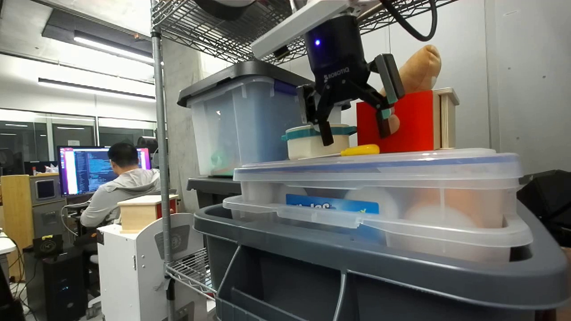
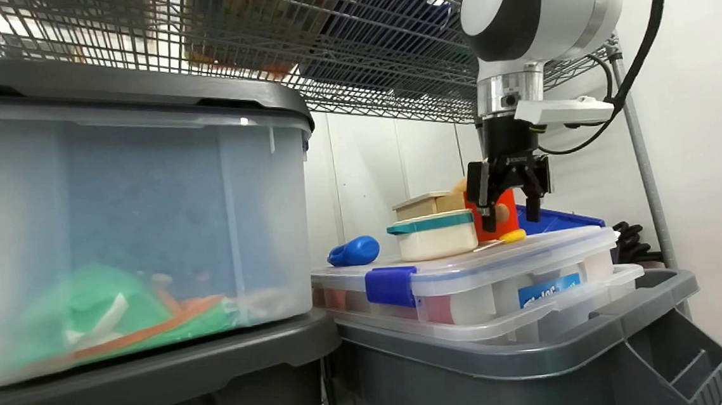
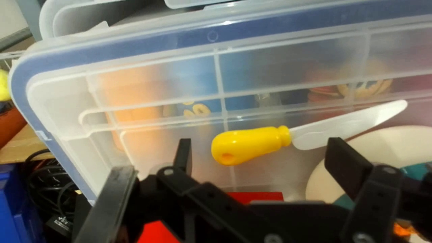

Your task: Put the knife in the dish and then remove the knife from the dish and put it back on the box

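The knife has a yellow handle and a white blade. It lies on the box's clear lid, beside the dish, in the wrist view (image 3: 249,145) and both exterior views (image 1: 360,150) (image 2: 513,236). The dish (image 1: 303,147) is cream-white with a teal band, and stands on the lid in both exterior views (image 2: 438,240); part of it shows in the wrist view (image 3: 398,145). The box (image 1: 450,171) is translucent with a blue label (image 2: 554,287). My gripper (image 1: 355,137) is open and empty above the knife handle, pointing down, also in an exterior view (image 2: 511,219).
A red block (image 1: 401,122) with wood parts stands behind the knife. A blue object (image 2: 358,251) lies near the dish. A tall translucent dark-lidded bin (image 1: 241,125) stands alongside. A wire shelf (image 2: 326,71) hangs overhead. A grey tote (image 1: 312,243) supports the box.
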`<state>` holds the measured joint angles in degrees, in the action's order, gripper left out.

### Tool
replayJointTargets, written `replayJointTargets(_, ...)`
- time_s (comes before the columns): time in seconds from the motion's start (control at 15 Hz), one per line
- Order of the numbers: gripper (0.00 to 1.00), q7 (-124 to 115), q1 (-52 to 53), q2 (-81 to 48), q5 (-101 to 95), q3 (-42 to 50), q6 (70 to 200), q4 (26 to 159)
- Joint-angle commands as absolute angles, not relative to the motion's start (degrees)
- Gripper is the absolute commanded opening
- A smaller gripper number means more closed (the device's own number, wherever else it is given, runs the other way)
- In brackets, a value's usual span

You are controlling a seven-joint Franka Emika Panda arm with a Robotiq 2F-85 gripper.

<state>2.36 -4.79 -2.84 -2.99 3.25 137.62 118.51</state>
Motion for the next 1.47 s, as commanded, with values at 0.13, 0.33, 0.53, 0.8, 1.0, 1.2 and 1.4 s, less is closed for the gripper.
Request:
replayJointTargets(0.13,1.0,-6.7,-4.2,-3.0,-3.8,3.6,133.4,116.3)
replayJointTargets(0.33,1.0,-11.8,-4.0,-2.9,-4.7,3.6,133.0,116.3)
replayJointTargets(0.53,1.0,-15.9,-3.8,-3.3,-5.0,3.6,132.2,116.1)
replayJointTargets(0.8,1.0,-22.3,-3.4,-3.6,-5.7,3.6,131.9,116.6)
replayJointTargets(1.0,1.0,-25.8,-3.2,-4.0,-6.4,3.7,131.9,116.0)
replayJointTargets(1.2,1.0,-27.9,-3.4,-4.3,-6.2,3.8,131.7,115.7)
replayJointTargets(1.4,1.0,-29.6,-3.3,-4.7,-6.3,3.8,131.9,115.6)
